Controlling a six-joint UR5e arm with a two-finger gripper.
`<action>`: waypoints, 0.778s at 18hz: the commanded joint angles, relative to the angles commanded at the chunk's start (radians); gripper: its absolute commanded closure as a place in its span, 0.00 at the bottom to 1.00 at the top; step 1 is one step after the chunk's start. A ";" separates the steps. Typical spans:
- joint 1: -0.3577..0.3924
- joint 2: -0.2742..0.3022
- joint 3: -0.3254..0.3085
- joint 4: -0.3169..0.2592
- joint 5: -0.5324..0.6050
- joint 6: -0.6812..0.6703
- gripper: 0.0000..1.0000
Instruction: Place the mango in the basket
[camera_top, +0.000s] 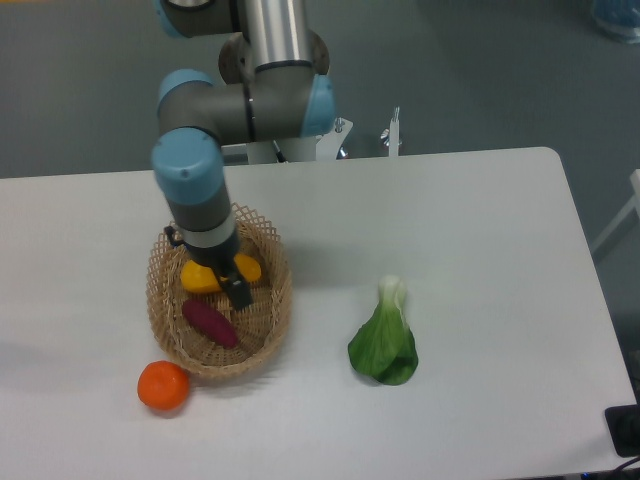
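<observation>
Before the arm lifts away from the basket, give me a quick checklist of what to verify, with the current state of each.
1. Mango inside the basket: ok, it sits within the rim.
2. Gripper released: ok, the fingers are open over the mango.
3. Purple tuber undisturbed: ok, it lies in the basket beside the mango.
4. Basket fully on the table: ok.
5. Lift path free of the orange and the leafy green: ok, both lie outside the basket, apart from the arm.

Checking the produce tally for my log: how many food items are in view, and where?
4. The mango and purple tuber lie in the basket; the orange and bok choy sit on the table. The arm may hide more.
</observation>
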 joint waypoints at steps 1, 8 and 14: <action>0.014 -0.006 0.011 0.002 0.000 0.023 0.00; 0.186 -0.074 0.118 -0.012 -0.003 0.129 0.00; 0.271 -0.140 0.239 -0.029 -0.006 0.146 0.00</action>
